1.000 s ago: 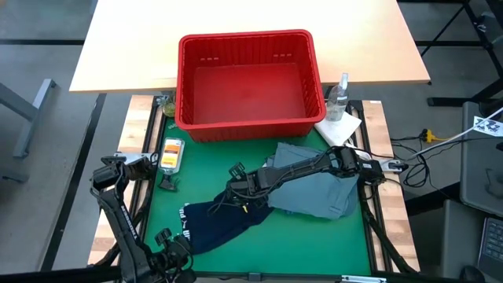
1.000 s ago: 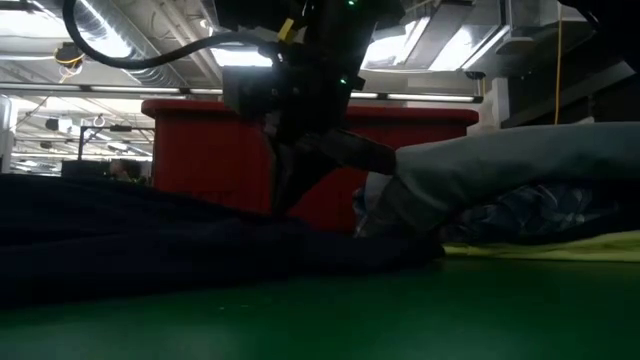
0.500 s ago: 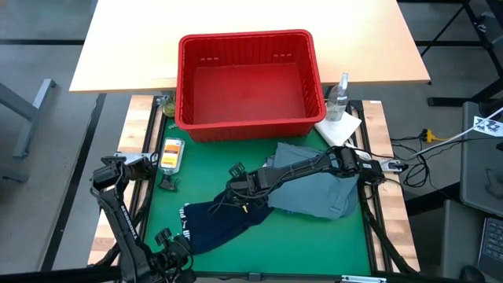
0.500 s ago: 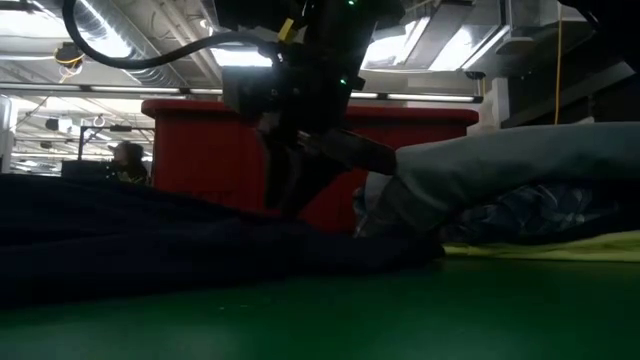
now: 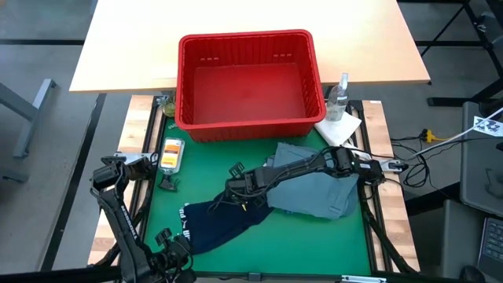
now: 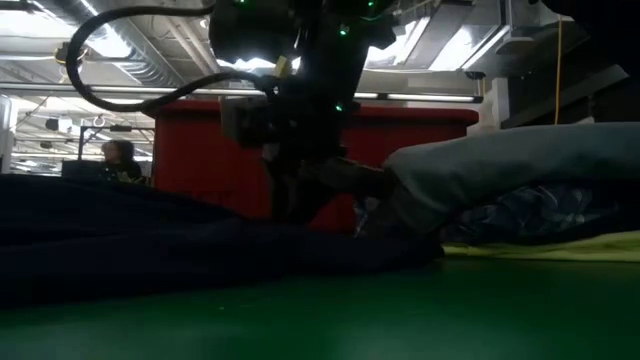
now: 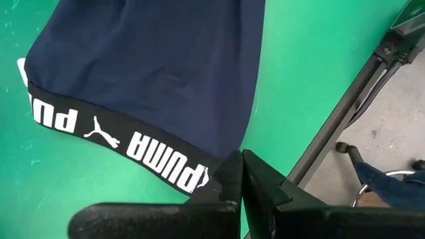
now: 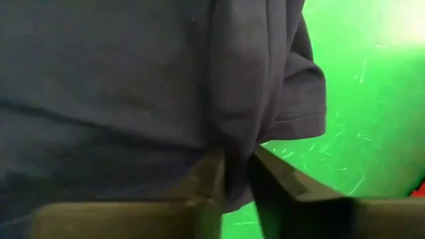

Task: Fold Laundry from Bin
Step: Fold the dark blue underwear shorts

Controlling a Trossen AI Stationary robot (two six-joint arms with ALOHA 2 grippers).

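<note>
the dark navy soft garment with a black waistband in white lettering lies spread on the green mat toward the front left, touching the large grey-blue garment that lies folded just to its right. the right gripper is down at the navy garment's upper edge, and in the right wrist view its two fingers stand slightly apart with a fold of the navy cloth pinched between them. the left gripper waits at the mat's front left corner, its fingers pressed together on nothing. the rectangular red plastic basket with slotted walls stands behind the mat, no garment showing in it.
</note>
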